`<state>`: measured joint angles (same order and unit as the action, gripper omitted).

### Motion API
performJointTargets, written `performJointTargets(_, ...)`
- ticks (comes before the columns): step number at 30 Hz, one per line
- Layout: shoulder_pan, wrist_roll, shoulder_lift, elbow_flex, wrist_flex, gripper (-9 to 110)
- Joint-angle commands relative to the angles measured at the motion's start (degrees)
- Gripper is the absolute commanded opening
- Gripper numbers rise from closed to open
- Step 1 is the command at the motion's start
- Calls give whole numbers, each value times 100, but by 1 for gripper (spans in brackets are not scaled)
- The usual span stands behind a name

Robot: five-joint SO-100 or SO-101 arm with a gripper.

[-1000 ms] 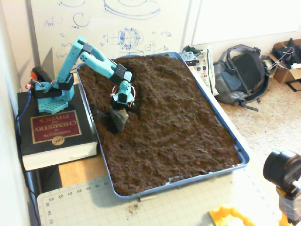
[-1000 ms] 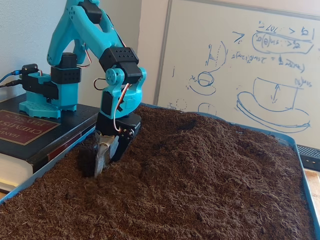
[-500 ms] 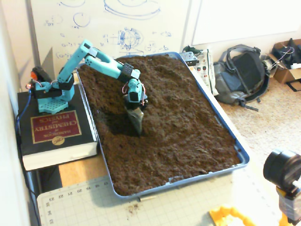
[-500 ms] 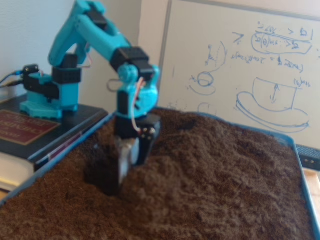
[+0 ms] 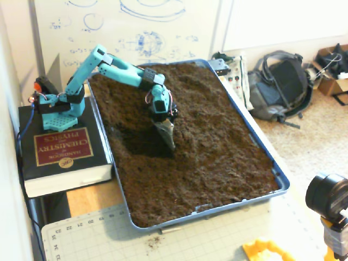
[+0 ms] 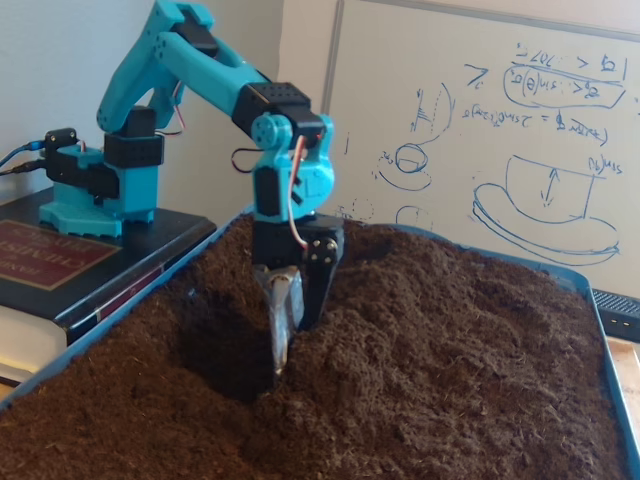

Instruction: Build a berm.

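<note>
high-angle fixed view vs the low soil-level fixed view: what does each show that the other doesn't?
Only the high-angle view: the whole blue tray, the backpack on the floor, the cutting mat, and the full cover of the book under the arm's base.

Only the low view: the soil's relief, with a dug trough beside a raised ridge, the berm, and the gripper sunk tip-first into the soil.

Both: the teal arm, the gripper in the soil, the whiteboard, and the soil filling the tray. The jaws appear closed in both.
</note>
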<state>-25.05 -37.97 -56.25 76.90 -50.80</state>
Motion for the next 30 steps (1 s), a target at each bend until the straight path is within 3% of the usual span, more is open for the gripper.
performJointTargets(1,167,-9,-896,-510,88,0)
performJointTargets(30,237,2171,-2733,-633,272,0)
